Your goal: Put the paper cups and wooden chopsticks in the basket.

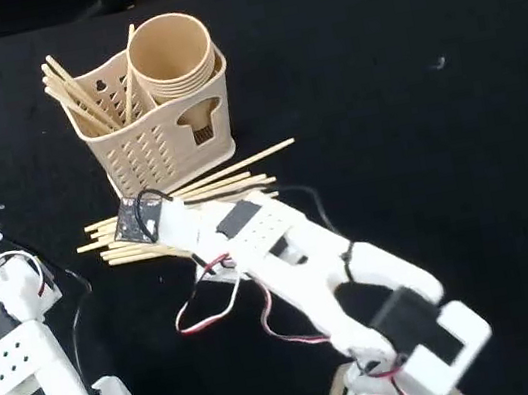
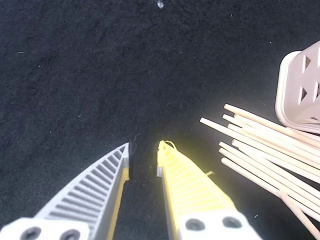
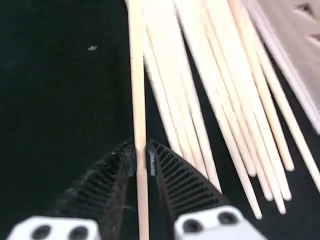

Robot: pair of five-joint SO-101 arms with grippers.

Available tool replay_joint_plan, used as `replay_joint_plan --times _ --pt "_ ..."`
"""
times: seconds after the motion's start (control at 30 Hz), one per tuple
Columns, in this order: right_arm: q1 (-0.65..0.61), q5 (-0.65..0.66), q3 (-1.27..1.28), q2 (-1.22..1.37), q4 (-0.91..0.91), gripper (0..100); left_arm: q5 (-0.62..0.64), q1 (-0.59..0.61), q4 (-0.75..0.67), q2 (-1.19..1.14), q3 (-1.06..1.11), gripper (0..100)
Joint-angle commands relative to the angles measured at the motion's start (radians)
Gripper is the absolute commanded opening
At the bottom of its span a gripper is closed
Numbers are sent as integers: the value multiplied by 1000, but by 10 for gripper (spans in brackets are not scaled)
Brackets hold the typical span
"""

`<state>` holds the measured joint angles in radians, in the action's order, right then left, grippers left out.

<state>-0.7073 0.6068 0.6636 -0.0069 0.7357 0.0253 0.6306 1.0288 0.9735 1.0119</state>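
The right tool (image 3: 143, 159), clamped nearly shut, is gripping one chopstick (image 3: 136, 75), presumably singling it from the pile (image 3: 215, 90) just beside it.

Cream and pale wood against black.
The basket (image 1: 168, 137) is cream, dotted with rows of small holes; the paper cups (image 1: 171, 51) are tan, the chopsticks (image 1: 212, 188) plain pale wood, the table (image 1: 415, 132) flat black. The left gripper (image 2: 143, 146) is ribbed grey and yellow, the right gripper (image 3: 141, 148) ribbed black.
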Motion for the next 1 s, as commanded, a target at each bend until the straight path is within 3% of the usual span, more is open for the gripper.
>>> replay_joint_plan --times 0.0,0.13,0.63,0.73,0.97 --pt "-17 -26 -62 38 -60 53 -5 -1 -11 17 -12 102" --pt "-17 -48 -67 39 -60 175 -5 -1 -11 17 -10 102" --pt "-74 8 -13 44 9 119 -5 -1 -11 17 -13 102" --pt "-61 5 -12 36 12 17 -5 -1 -11 17 -12 102" --pt "-11 8 -19 35 41 11 -5 -1 -11 17 -12 102"
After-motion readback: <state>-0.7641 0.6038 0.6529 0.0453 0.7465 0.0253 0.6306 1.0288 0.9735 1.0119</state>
